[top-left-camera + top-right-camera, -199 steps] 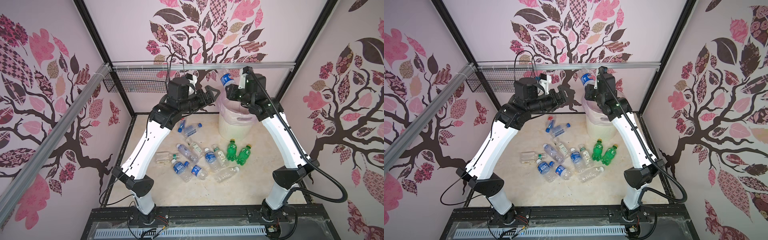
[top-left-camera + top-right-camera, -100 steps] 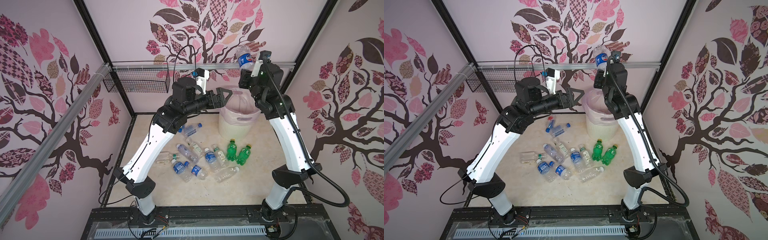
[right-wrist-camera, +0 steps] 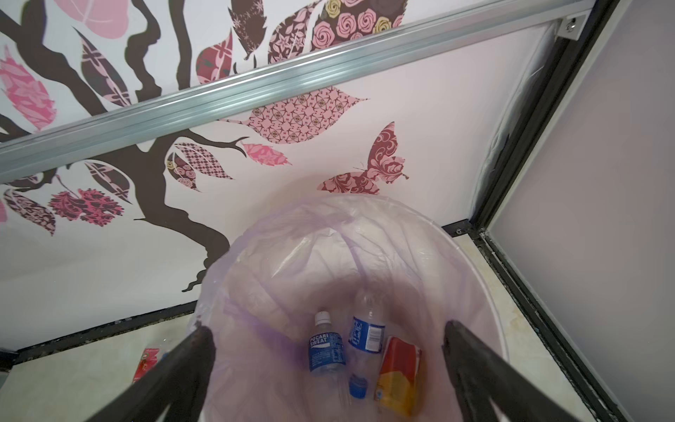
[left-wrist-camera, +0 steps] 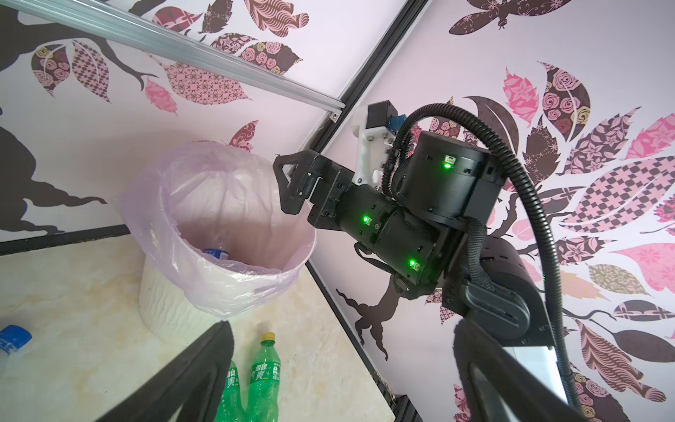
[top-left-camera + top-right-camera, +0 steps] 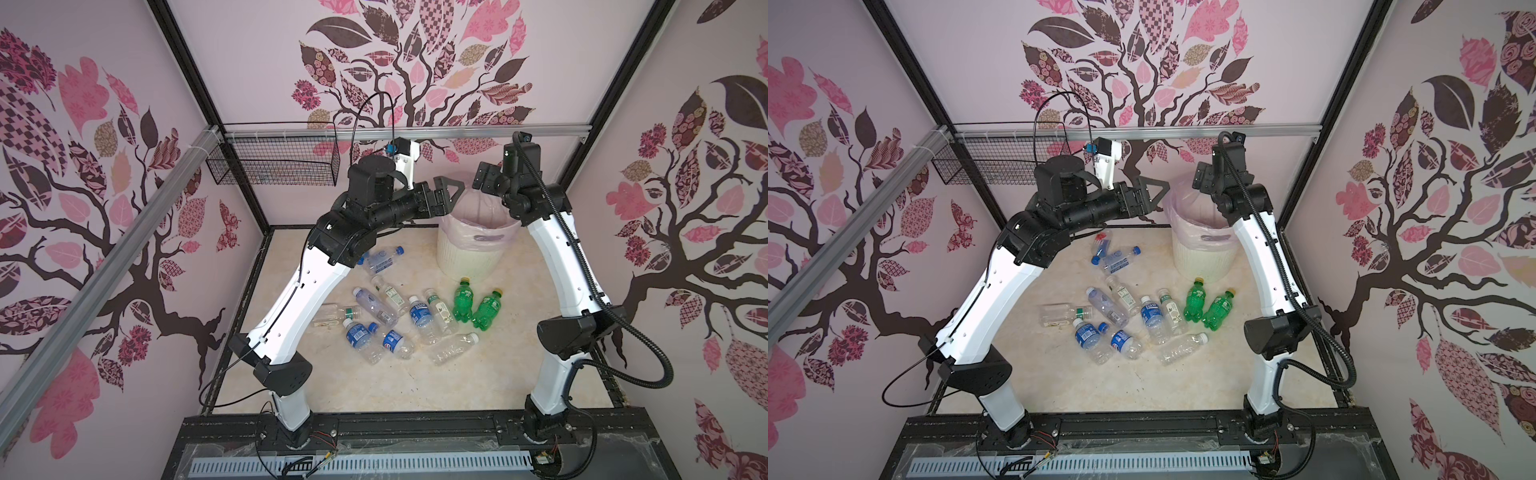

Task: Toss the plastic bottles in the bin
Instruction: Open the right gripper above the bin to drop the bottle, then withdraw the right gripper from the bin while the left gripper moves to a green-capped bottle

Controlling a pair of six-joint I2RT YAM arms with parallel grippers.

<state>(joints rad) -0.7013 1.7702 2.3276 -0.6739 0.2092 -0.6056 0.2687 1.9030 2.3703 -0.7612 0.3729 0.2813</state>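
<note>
The bin (image 5: 469, 259) (image 5: 1204, 259), cream-white with a pale pink bag, stands at the back of the floor. My right gripper (image 5: 484, 178) (image 3: 328, 329) hangs open just above its mouth with nothing between the fingers. Inside the bin (image 3: 485, 285) lie a Pocari Sweat bottle (image 3: 327, 352), a second blue-labelled bottle (image 3: 367, 334) and a red-and-yellow container (image 3: 398, 369). My left gripper (image 5: 451, 189) (image 4: 341, 329) is open and empty, held in the air left of the bin's rim. Several plastic bottles (image 5: 419, 311) lie on the floor, two of them green (image 5: 463, 297) (image 4: 264, 372).
A black wire mesh basket (image 5: 274, 166) hangs on the back wall at the left. An aluminium rail (image 5: 457, 131) crosses the back wall above both grippers. The bin sits close to the back right corner post (image 4: 358, 91). Two more bottles (image 5: 1119, 259) lie under the left arm.
The right gripper came down from high over the bin and opened; the blue-labelled bottle it held has left it and now lies in the bin. The left arm shifted slightly.
</note>
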